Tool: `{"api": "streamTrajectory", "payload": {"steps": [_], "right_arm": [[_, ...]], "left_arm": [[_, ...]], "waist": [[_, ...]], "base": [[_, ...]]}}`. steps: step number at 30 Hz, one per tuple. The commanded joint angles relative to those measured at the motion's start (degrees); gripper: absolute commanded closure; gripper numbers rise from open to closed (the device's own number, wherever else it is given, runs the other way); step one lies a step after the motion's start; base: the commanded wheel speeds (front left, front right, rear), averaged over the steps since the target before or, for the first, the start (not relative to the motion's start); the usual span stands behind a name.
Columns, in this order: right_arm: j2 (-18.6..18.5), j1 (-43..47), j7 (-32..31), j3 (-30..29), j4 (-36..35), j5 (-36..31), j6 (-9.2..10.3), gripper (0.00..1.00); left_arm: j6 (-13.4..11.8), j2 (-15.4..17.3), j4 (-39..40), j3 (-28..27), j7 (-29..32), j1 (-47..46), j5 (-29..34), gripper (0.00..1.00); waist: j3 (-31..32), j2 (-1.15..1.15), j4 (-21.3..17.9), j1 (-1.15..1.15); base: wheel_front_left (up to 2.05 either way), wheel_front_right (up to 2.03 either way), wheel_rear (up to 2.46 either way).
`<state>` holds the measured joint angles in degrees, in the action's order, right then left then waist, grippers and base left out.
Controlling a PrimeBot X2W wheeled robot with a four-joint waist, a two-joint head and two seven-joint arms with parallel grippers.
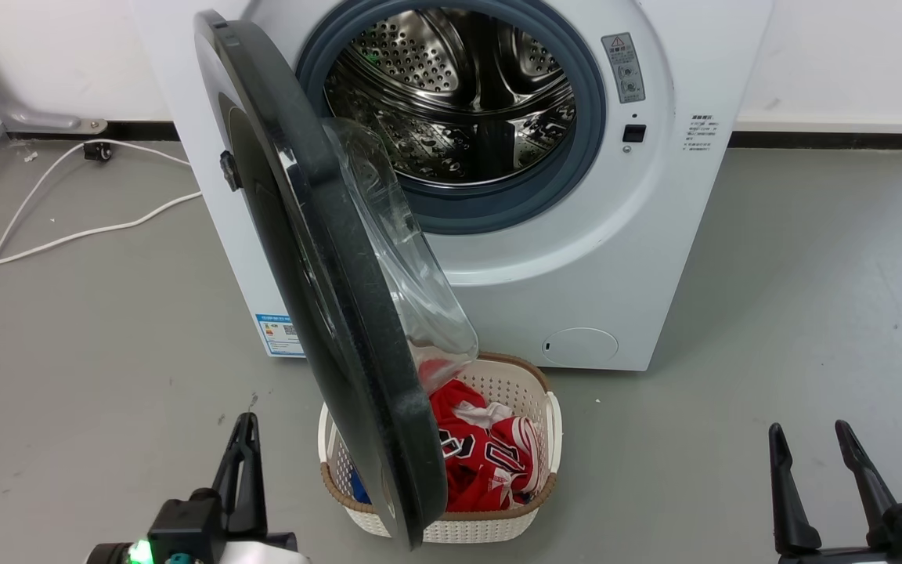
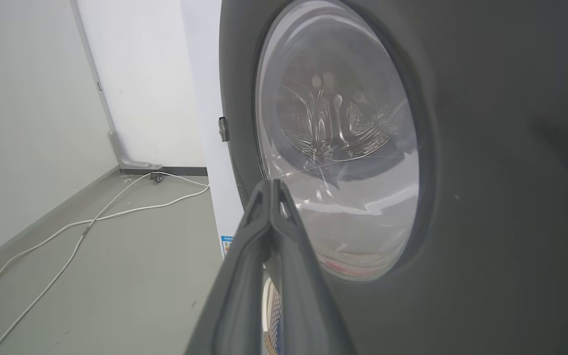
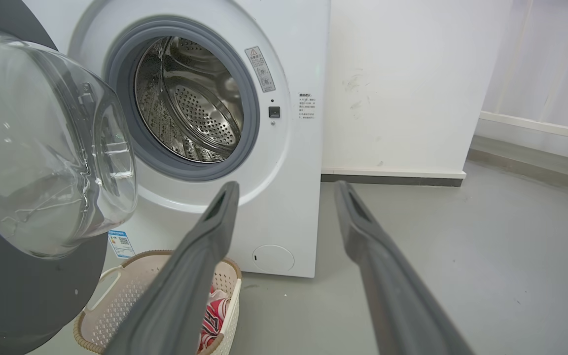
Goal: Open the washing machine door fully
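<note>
The washing machine door (image 1: 318,298) stands swung out from the left front edge of the white washing machine (image 1: 654,235) — its glass bowl above a laundry basket (image 1: 490,533). The left gripper (image 1: 246,427) is closed and empty near the door's outer face; the right gripper (image 1: 808,431) is spread open — well apart from it.
</note>
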<state>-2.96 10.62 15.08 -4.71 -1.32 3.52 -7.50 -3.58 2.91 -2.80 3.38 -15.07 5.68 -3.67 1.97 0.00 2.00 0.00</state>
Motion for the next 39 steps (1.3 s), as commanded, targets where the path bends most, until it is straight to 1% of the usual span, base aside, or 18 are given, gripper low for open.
{"api": "streamTrajectory", "payload": {"steps": [1,3,7,10,13,19,23,24,28,39], "right_arm": [[0.2,0.2,0.1,0.1,0.2,0.1,0.01,0.0],[0.2,-0.3,0.1,0.2,-0.3,0.5,0.01,0.0],[0.2,-0.2,0.1,0.4,-0.3,1.0,0.01,0.0],[0.2,-0.1,0.1,0.4,-0.4,1.1,0.01,0.0],[0.2,-0.4,0.1,0.7,-0.3,1.3,0.01,0.0],[0.2,-0.8,0.1,1.5,-0.3,1.6,0.01,0.0],[0.1,-0.6,0.1,2.0,0.2,1.9,0.01,0.0],[0.1,-0.6,0.1,2.0,0.2,1.9,0.01,0.0],[0.1,-0.9,0.1,2.6,-0.1,2.5,0.01,0.0],[0.2,-1.1,0.1,3.2,-0.3,3.2,0.01,0.0]], "left_arm": [[-0.3,0.0,0.4,-0.8,-0.2,0.2,0.3,1.0],[-0.6,0.0,1.9,-2.8,-0.2,-1.5,0.7,1.0],[-0.8,0.1,5.9,-4.5,-0.2,-3.9,1.6,1.0],[-0.6,0.5,10.1,-4.6,-0.2,-6.3,2.7,1.0],[-0.3,0.5,14.3,-3.4,-0.1,-8.4,3.7,1.0],[0.4,0.5,22.3,1.1,-0.1,-12.1,5.1,1.0],[1.2,0.3,25.0,5.3,-0.1,-13.9,5.6,1.0],[1.2,0.3,25.0,5.3,-0.1,-13.9,5.6,1.0],[2.0,0.3,26.2,10.2,-0.1,-15.1,6.0,1.0],[3.7,0.1,23.3,23.2,-0.1,-15.8,6.5,1.0]], "waist": [[0.0,0.0,0.1,0.0],[-0.2,0.0,0.4,0.0],[-0.4,0.0,1.0,0.0],[-0.6,0.0,1.2,0.0],[-0.8,0.0,1.3,0.0],[-1.1,0.0,1.2,0.0],[-1.1,0.0,1.2,0.0],[-1.1,0.0,1.2,0.0],[-1.1,0.0,1.0,0.0],[-1.4,0.0,1.2,0.0]], "base": [[0.0,0.0,0.0],[0.0,0.0,0.0],[0.0,0.0,0.0],[0.0,0.0,0.0],[0.0,0.0,0.0],[0.0,0.0,0.0],[0.0,0.0,0.0],[0.0,0.0,0.0],[0.0,0.0,0.0],[0.0,0.0,0.0]]}}
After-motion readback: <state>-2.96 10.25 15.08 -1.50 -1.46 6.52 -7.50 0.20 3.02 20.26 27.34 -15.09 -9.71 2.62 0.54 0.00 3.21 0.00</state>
